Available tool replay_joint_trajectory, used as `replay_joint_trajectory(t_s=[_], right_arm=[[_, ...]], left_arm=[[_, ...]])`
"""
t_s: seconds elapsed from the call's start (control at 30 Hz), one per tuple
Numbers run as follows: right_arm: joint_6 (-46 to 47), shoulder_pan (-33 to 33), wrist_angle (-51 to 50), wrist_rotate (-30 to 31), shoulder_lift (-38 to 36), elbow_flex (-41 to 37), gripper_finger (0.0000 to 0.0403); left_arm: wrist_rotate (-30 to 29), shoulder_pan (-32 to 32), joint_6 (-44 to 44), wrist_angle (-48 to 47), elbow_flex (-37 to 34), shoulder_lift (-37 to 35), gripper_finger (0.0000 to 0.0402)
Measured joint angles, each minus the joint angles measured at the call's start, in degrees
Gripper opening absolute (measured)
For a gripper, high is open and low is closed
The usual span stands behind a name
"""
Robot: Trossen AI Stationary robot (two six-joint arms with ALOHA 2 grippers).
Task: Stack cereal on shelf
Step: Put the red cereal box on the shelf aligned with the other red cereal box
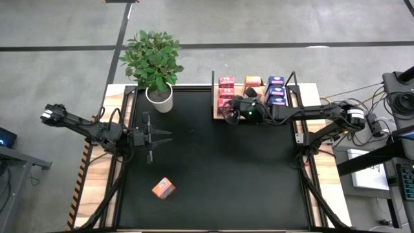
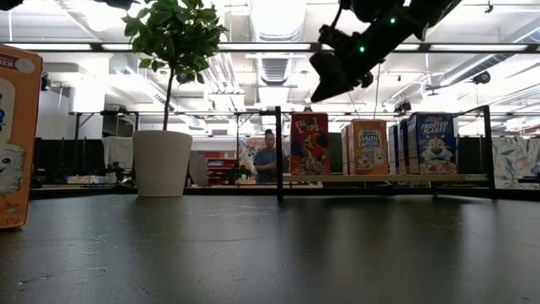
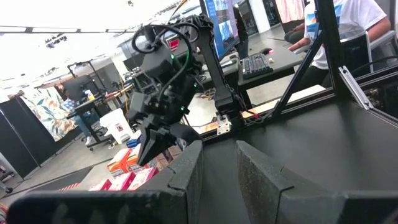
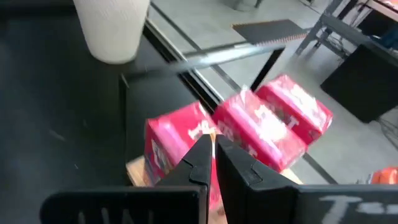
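Gleaming black tabletop (image 2: 270, 253) — bright workshop behind

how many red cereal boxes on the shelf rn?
3. All stand in a row at the left end of the shelf, seen in the right wrist view: one, next, last. From overhead the right gripper partly covers them.

Counted from the shelf (image 1: 255, 97): three red boxes (image 1: 226, 91) — two orange boxes (image 1: 253, 81) there, another (image 1: 163, 188) well apart — three blue boxes (image 1: 276, 89); one plant pot (image 1: 160, 98) beside.
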Motion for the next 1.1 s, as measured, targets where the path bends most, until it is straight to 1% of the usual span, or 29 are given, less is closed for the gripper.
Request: replay_joint_trajectory(t_s=[0.13,0.23,0.5,1.1], right_arm=[[0.84,-0.02,2.48,-3.67,-0.26,0.00,0.0012],[0.97,0.11,4.70,-4.87,1.31,0.00,0.0012],[0.27,-0.18,5.97,-4.38,5.17,-0.07,0.0012],[-2.62,-0.39,3.64,-4.39,4.31,0.10,0.0012]], left_arm=[[0.00,-0.01,0.03,0.00,0.00,0.00,0.0080],[0.00,-0.01,0.06,0.00,0.00,0.00,0.0080],[0.02,-0.01,0.11,0.00,0.00,0.00,0.0080],[0.02,0.00,0.17,0.00,0.00,0.00,0.0080]])
